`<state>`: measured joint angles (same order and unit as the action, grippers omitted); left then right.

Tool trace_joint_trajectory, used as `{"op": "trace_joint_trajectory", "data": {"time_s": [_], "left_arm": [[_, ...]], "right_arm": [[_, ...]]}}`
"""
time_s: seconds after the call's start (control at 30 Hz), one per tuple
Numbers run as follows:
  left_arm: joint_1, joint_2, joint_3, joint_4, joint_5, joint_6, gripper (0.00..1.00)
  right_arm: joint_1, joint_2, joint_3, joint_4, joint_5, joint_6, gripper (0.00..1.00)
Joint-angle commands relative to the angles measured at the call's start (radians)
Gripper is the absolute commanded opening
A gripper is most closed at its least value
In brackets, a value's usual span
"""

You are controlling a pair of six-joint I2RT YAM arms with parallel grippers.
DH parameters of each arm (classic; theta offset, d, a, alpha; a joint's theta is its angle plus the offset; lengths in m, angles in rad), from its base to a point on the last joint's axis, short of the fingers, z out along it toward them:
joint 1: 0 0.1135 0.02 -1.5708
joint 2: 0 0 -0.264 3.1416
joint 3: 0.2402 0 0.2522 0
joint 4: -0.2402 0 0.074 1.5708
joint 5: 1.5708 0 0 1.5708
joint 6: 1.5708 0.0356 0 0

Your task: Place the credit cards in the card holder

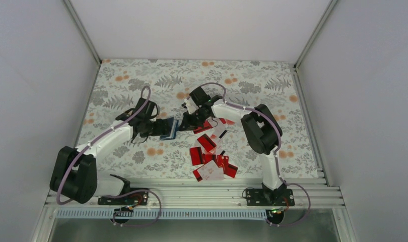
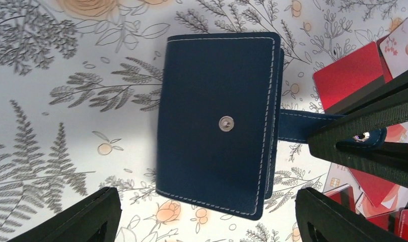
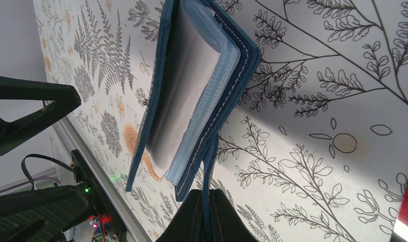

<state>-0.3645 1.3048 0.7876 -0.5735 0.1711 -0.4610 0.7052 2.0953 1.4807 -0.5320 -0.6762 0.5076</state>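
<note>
The card holder (image 2: 217,121), a dark navy wallet with pale stitching and a small snap, lies on the floral cloth. My left gripper (image 2: 207,201) hovers over it, open, one finger on either side and nothing between them. My right gripper (image 3: 207,201) is shut on the card holder's strap (image 2: 302,126). In the right wrist view the card holder (image 3: 202,85) gapes a little and shows light blue sleeves inside. The credit cards (image 1: 210,157), mostly red with a few white, lie scattered to the right of the card holder (image 1: 169,129). The two grippers, left (image 1: 161,128) and right (image 1: 184,122), meet at it.
A red card (image 2: 348,75) and a white card (image 2: 403,45) lie close beside the right gripper's fingers. White walls enclose the cloth on three sides. An aluminium rail (image 1: 192,194) with both arm bases runs along the near edge.
</note>
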Motion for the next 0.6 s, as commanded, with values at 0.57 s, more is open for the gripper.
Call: {"op": "trace_joint_trajectory", "data": {"time_s": [0.57], "left_arm": [[-0.165,0.281,0.169,-0.103,-0.383,-0.012,0.79]], "right_arm": [[0.009,-0.033,0.0,-0.038,0.027,-0.042,0.04]]}}
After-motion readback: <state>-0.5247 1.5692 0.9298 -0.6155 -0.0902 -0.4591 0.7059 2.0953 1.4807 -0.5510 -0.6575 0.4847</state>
